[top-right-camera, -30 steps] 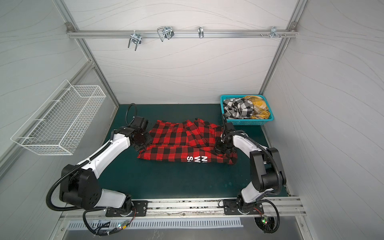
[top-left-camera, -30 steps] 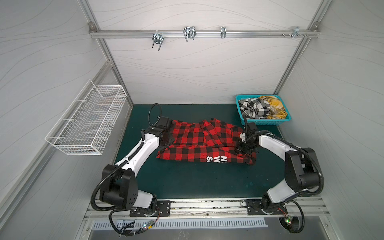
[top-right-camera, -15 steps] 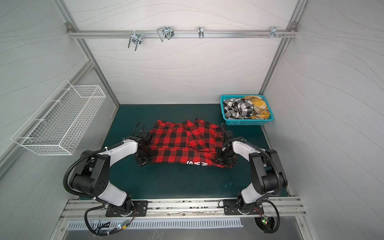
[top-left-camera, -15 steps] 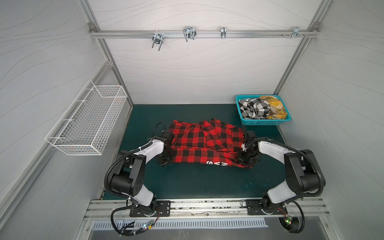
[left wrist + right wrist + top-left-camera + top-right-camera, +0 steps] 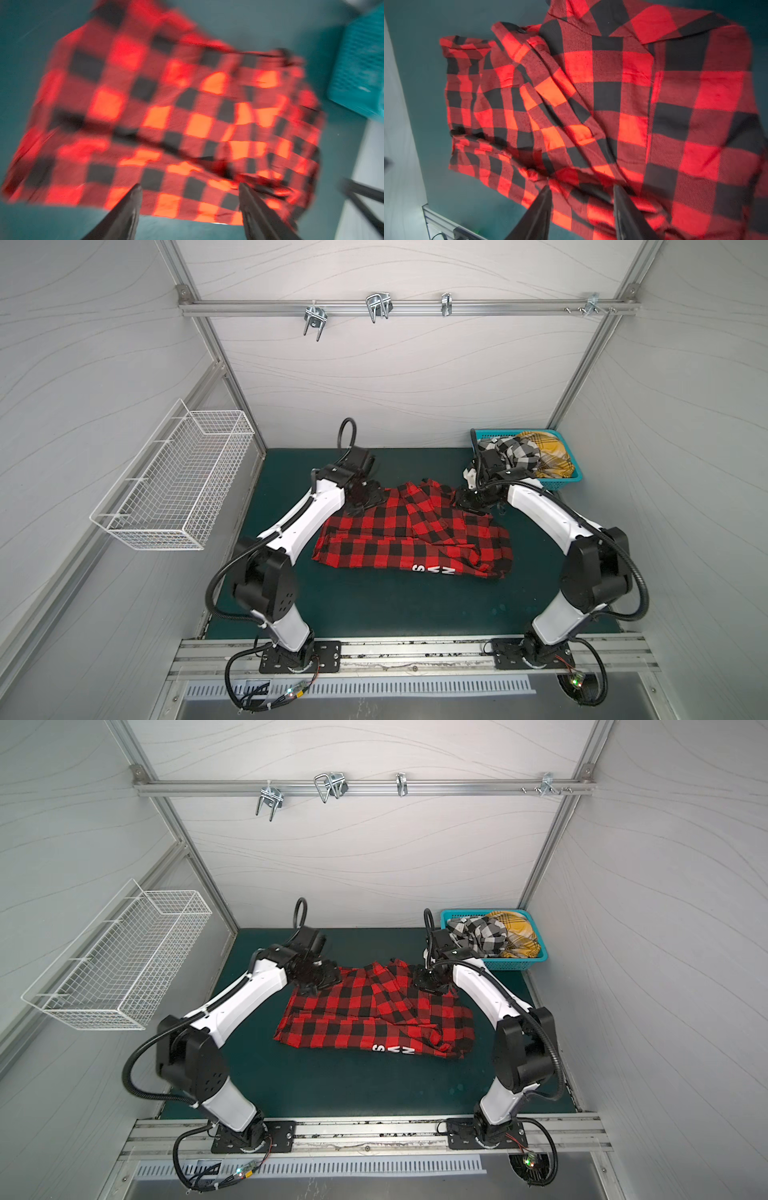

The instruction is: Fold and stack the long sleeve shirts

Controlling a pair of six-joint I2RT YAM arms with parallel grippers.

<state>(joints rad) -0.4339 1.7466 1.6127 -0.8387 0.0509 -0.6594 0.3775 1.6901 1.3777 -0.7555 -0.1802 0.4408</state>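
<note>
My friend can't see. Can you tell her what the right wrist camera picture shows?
A red-and-black checked shirt lies rumpled on a dark green table, filling most of the picture. The right gripper is over it, open, with its jaws apart.

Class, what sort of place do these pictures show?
Probably a robot lab work cell: white panel walls in an aluminium frame, with a left arm and a right arm bolted to a metal rail.
</note>
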